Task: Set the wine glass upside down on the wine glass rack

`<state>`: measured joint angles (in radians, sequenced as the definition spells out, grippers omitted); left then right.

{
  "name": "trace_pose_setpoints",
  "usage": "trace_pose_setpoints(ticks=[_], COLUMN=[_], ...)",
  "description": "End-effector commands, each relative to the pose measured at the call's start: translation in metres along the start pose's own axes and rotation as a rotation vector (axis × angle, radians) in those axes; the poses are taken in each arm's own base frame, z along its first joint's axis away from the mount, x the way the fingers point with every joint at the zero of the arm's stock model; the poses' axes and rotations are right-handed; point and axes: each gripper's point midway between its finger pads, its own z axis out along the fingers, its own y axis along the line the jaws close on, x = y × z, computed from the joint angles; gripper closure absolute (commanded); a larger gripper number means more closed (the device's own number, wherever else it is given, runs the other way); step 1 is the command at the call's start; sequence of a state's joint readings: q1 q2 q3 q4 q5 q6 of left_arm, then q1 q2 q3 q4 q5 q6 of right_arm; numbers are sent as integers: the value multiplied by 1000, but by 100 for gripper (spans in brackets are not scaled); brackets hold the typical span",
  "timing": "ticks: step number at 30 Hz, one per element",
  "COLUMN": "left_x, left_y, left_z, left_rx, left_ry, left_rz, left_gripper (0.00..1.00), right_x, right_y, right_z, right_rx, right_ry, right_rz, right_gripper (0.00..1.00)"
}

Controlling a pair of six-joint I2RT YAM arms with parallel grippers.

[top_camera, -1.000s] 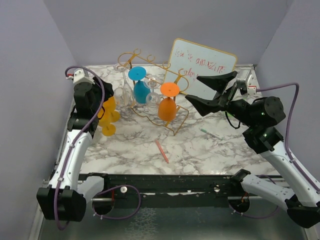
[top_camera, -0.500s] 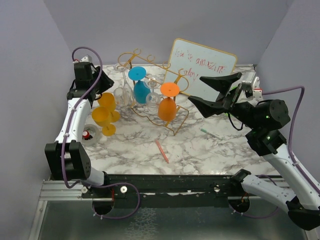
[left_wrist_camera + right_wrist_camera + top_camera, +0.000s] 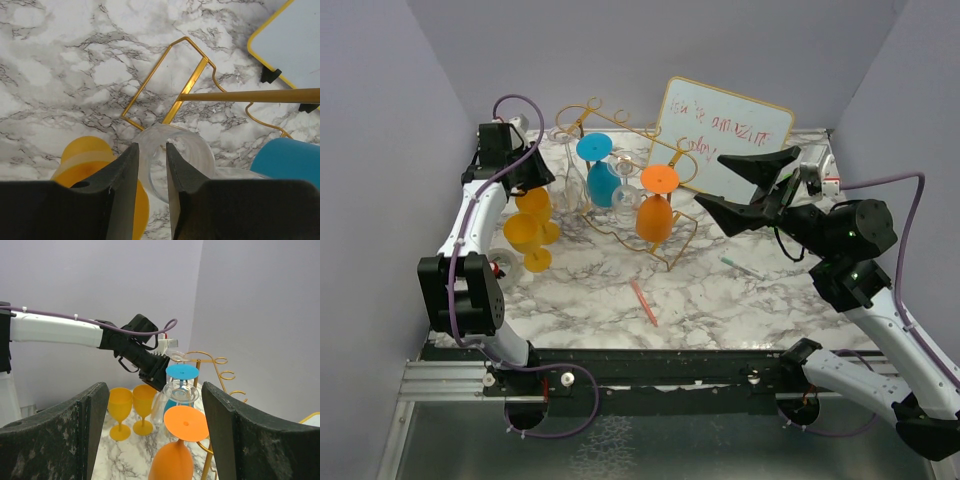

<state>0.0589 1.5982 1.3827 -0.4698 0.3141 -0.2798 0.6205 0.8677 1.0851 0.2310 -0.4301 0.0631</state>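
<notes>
The clear wine glass (image 3: 197, 150) stands upright on the marble table (image 3: 720, 300), just beside the left end of the gold rack (image 3: 250, 95) and next to two yellow glasses (image 3: 525, 235). The left gripper (image 3: 151, 150) has its fingers narrowly apart over the glass's rim; I cannot tell whether they pinch it. The right gripper (image 3: 708, 178) hangs wide apart and empty, right of the rack.

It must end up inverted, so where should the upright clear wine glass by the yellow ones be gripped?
Probably the rim wall of the clear wine glass, from above, one finger inside, one outside: its mouth faces up, and a yellow glass and the wine glass rack crowd its sides.
</notes>
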Motion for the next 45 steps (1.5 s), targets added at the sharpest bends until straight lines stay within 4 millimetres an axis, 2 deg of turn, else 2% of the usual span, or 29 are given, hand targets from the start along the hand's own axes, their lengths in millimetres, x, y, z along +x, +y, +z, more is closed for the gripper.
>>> trace_pose_setpoints(ticks=[1, 7, 12, 19, 25, 34, 45], left_x=[3, 6, 8, 9, 20, 52, 86], left_y=[-9, -13, -9, -8, -12, -15, -4], left_z=[-2, 4, 8, 1, -10, -36, -55], left_rx=[71, 112, 101, 89, 100, 86, 22], left_ry=[50, 79, 94, 92, 102, 131, 165], left_rz=[80, 91, 92, 120, 104, 29, -8], left_gripper=[72, 75, 86, 100, 100, 100, 100], right_x=[3, 5, 5, 2, 0, -2, -8], right_y=[-3, -4, -4, -5, -5, -2, 3], right_z=[-1, -1, -2, -3, -1, 1, 0], right_rx=[21, 26, 31, 34, 34, 13, -3], right_ry=[1, 6, 6, 1, -4, -12, -30], right_rz=[1, -2, -4, -5, -7, 7, 21], right_gripper=[20, 20, 20, 20, 20, 20, 20])
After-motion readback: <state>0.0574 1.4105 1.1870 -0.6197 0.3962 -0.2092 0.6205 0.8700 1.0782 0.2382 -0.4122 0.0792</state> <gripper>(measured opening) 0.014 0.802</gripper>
